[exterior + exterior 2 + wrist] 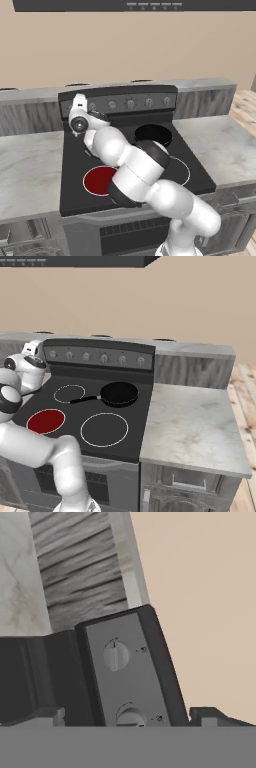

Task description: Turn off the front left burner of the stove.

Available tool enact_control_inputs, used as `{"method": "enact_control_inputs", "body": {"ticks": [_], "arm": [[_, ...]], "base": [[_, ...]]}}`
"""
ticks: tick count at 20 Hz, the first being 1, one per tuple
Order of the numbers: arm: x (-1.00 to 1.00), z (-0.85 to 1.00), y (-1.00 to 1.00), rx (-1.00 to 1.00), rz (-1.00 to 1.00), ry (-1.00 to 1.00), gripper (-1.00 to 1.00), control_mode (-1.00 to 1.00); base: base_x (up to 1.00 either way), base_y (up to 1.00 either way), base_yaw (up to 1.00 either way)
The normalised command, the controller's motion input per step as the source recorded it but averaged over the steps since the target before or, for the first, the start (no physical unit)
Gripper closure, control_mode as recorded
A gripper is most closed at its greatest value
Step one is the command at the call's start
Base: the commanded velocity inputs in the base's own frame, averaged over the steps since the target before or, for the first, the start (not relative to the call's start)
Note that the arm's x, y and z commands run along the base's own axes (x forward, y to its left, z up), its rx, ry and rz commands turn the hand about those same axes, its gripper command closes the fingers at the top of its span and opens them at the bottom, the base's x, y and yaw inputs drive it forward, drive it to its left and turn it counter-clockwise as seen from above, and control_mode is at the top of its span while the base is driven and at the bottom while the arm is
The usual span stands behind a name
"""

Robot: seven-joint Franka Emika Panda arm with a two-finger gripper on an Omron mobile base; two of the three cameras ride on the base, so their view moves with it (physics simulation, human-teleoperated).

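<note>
Gripper (78, 101) up at left end of stove (150, 150) back panel, rolled sideways — presumably lining up on outermost knob (116, 656). Fingertips (50, 716) spread, nothing between. Front left burner (100, 180) glowing red, forward of that panel — not yet off. Frying pan (119, 393) right of it, on rear burner.

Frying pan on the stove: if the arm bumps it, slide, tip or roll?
Probably slides: the frying pan sits flat on the stove's smooth glass top. Unlikely to tip, being low and wide. A push on its thin handle would likely spin it.
</note>
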Motion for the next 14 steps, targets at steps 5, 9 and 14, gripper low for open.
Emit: {"method": "enact_control_inputs", "body": {"ticks": [5,9,14], "arm": [[0.27,-0.13,0.19,0.0,-0.06,0.0,-1.0,-1.0],[0.31,-0.1,0.24,-0.02,-0.06,0.0,-1.0,-1.0],[0.26,-0.16,0.14,-0.02,-0.04,0.0,-1.0,-1.0]], "base": [[0.0,0.0,0.0],[0.0,0.0,0.0],[0.0,0.0,0.0]]}}
